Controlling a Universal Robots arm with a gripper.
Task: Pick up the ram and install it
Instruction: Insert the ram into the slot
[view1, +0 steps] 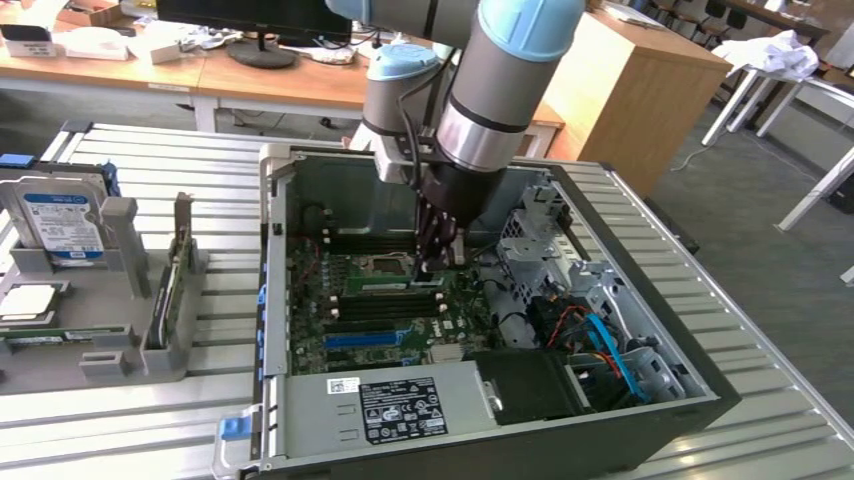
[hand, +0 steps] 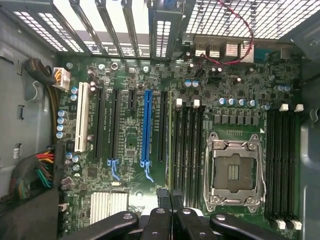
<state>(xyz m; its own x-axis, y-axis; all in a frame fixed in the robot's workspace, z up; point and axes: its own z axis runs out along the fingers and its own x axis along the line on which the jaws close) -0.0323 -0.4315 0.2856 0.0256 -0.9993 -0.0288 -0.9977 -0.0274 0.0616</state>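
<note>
The ram (hand: 170, 140) shows edge-on as a thin green strip running out from my fingertips, alongside the black memory slots (hand: 187, 150) left of the CPU socket (hand: 232, 172). My gripper (hand: 168, 197) is shut on its near end. From the exterior view the gripper (view1: 434, 268) reaches down into the open computer case. The green ram (view1: 378, 283) stretches from it toward that view's left, just below the CPU socket (view1: 378, 262). Whether the stick is seated in a slot or hovers over it cannot be told.
The open case (view1: 274, 300) lies on a slatted metal table, with its power supply (view1: 387, 400) at the front and a drive cage with blue and orange cables (view1: 601, 335) on the exterior view's right. A grey holder (view1: 120, 340) with a blue-labelled hard drive (view1: 60, 225) stands on the left. A long blue slot (hand: 147, 125) lies beside the ram.
</note>
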